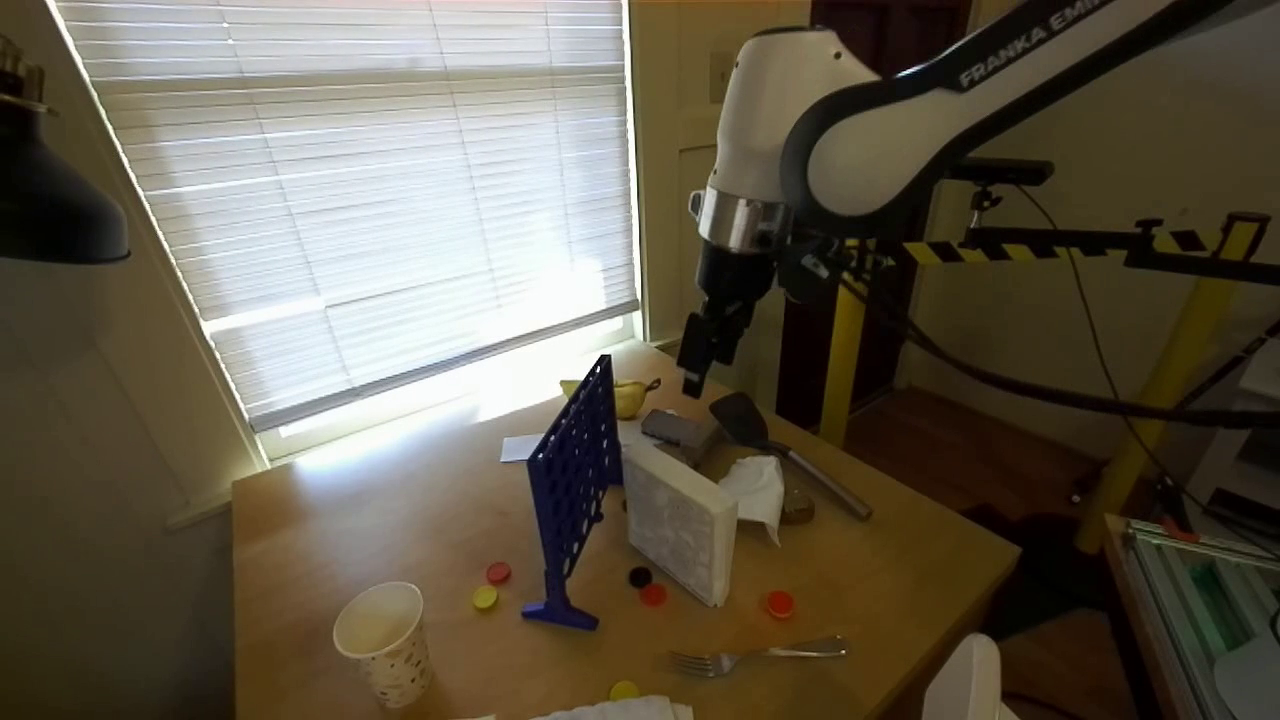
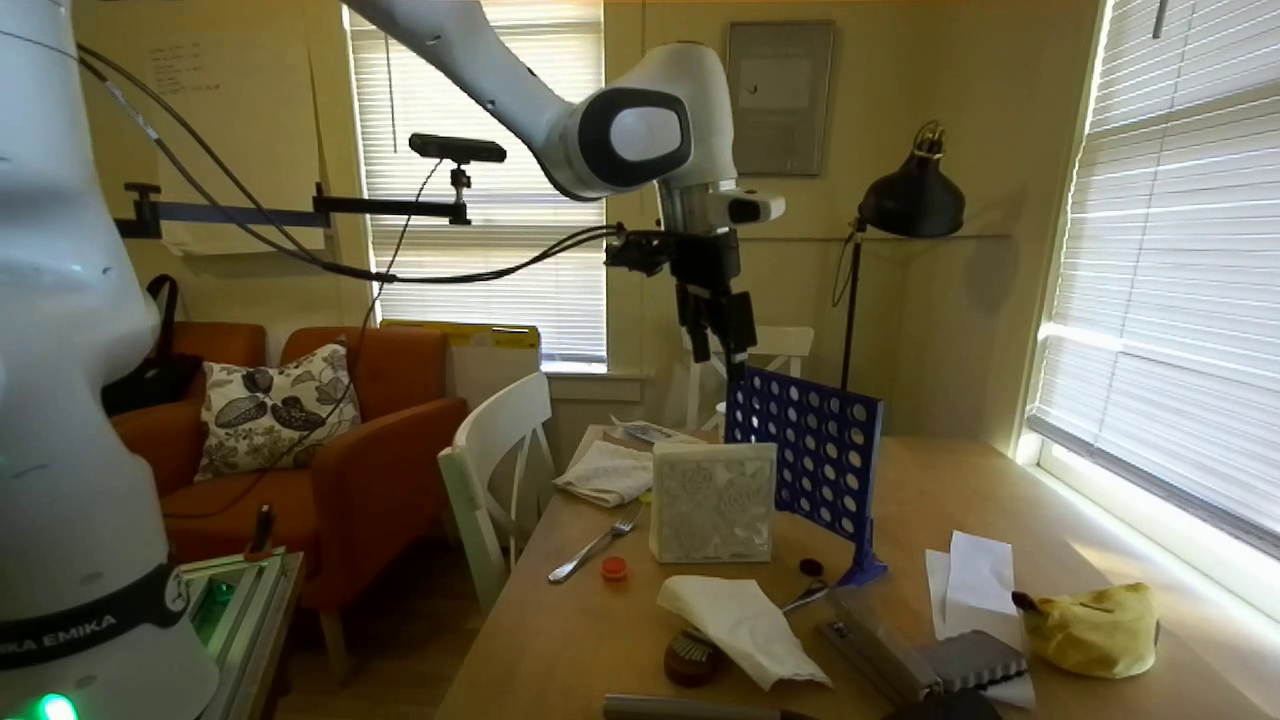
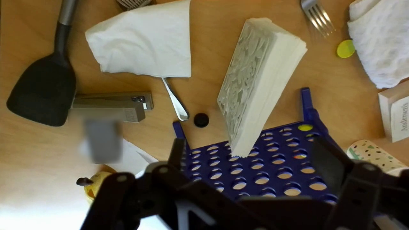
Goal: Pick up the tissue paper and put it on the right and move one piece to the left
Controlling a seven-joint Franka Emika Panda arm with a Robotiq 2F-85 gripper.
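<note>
The tissue paper point(image 1: 672, 525) is a thick white bundle with an embossed face, standing upright on its edge on the table. It also shows in an exterior view point(image 2: 713, 503) and in the wrist view point(image 3: 271, 83). The one piece point(image 2: 745, 622) is a wrinkled white sheet lying apart from the bundle, partly over a brown brush; it also shows in the wrist view point(image 3: 143, 41) and in an exterior view point(image 1: 757, 488). My gripper point(image 3: 250, 156) is open and empty, pointing down above the table. It hangs in the air in both exterior views point(image 1: 708, 368) point(image 2: 722, 352).
The blue grid frame point(image 1: 575, 470) stands right beside the bundle. A stapler point(image 3: 110, 105), spatula point(image 3: 44, 89), fork point(image 1: 760, 655), white cloth point(image 3: 380, 41), patterned paper cup point(image 1: 385, 645) and yellow pouch point(image 2: 1092, 630) lie around. Small discs, including a red one point(image 2: 614, 568), lie on the table.
</note>
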